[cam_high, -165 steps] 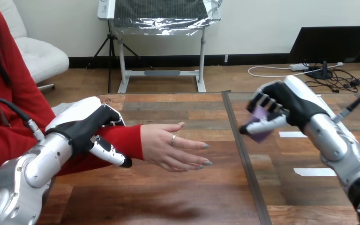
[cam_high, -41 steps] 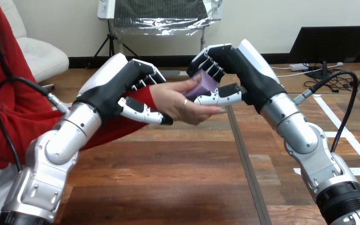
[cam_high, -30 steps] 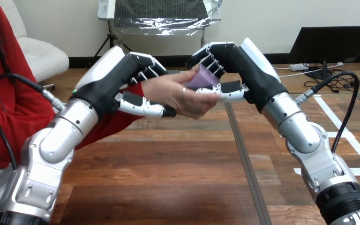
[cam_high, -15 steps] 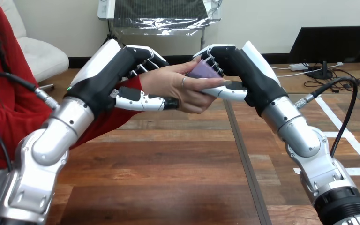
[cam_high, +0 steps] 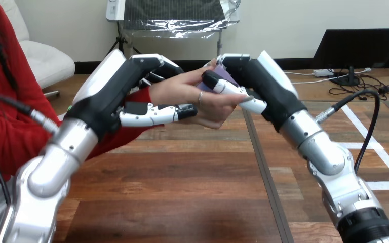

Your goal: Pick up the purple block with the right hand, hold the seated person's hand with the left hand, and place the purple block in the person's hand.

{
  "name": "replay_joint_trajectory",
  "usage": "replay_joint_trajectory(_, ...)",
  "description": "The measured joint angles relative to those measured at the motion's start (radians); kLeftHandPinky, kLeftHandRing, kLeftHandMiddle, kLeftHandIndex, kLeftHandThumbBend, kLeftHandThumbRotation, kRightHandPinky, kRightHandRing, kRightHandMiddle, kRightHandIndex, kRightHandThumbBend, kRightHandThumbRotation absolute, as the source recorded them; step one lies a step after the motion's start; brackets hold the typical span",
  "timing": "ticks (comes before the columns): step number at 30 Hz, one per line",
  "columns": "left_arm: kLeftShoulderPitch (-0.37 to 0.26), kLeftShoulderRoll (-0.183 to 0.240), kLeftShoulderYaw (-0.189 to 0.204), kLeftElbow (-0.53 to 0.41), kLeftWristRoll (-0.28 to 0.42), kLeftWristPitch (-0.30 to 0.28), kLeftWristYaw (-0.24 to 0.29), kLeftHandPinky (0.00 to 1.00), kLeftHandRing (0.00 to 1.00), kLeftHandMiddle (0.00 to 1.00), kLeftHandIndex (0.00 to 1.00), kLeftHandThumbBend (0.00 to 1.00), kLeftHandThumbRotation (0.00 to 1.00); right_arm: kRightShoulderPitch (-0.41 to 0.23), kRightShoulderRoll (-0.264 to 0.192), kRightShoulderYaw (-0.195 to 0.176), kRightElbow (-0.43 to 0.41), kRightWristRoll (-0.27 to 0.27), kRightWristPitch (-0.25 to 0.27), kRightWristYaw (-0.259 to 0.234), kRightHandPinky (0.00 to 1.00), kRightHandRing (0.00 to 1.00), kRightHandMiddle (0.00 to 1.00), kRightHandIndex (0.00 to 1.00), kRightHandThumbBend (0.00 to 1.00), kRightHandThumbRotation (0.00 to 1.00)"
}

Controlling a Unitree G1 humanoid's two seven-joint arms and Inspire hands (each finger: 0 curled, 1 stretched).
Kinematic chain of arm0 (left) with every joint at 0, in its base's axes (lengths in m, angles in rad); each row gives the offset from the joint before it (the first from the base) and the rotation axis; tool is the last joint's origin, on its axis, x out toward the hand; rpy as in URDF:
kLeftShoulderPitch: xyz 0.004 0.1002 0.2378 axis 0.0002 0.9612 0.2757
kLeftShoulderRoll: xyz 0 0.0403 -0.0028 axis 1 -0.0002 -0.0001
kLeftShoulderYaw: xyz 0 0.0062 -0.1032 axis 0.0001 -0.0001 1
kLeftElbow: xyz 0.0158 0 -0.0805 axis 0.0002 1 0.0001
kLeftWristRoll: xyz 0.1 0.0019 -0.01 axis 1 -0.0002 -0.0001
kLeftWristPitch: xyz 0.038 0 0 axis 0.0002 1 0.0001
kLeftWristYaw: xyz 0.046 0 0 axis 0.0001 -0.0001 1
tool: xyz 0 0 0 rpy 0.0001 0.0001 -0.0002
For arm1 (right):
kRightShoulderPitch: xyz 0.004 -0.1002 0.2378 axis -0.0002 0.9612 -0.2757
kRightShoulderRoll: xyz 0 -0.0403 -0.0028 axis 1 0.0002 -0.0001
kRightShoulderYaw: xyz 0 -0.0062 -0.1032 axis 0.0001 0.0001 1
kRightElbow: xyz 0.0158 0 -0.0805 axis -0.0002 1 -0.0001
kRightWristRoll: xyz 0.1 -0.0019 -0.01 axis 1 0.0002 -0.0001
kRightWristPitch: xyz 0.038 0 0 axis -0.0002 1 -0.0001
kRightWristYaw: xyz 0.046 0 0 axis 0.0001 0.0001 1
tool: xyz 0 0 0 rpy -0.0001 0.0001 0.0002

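Left hand (cam_high: 114, 93) clasps the person's wrist (cam_high: 159, 92) to steady it while right hand (cam_high: 266, 83) pinches the block (cam_high: 226, 75) against the person's hand (cam_high: 190, 98).

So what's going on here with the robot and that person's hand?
The robot is passing a purple block to the person seated at the left. Its left hand is curled round the person's wrist, fingers above and thumb below, holding the person's hand up over the wooden table. Its right hand pinches the block between thumb and fingers, right against the person's hand. The block has not yet been let go.
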Motion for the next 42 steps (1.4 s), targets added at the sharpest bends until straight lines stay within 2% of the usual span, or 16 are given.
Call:
replay_joint_trajectory(15, 0.136, -0.042, 0.011, -0.08, -0.047, -0.074, 0.029, 0.62, 0.74, 0.77, 0.78, 1.0, 0.79, 0.049, -0.001, -0.002, 0.0, 0.064, 0.013, 0.055, 0.44, 0.56, 0.62, 0.63, 0.82, 1.0)
replay_joint_trajectory(30, 0.283, -0.066, 0.011, -0.091, -0.041, -0.138, 0.071, 0.66, 0.77, 0.79, 0.81, 1.0, 0.96, 0.113, -0.009, -0.024, -0.032, 0.065, 0.021, 0.065, 0.45, 0.56, 0.61, 0.64, 0.78, 0.99)
replay_joint_trajectory(42, 0.374, -0.073, 0.011, -0.084, -0.019, -0.172, 0.072, 0.66, 0.75, 0.77, 0.79, 1.0, 1.0, 0.155, -0.012, -0.029, -0.034, 0.064, 0.014, 0.065, 0.44, 0.55, 0.61, 0.64, 0.78, 0.98)
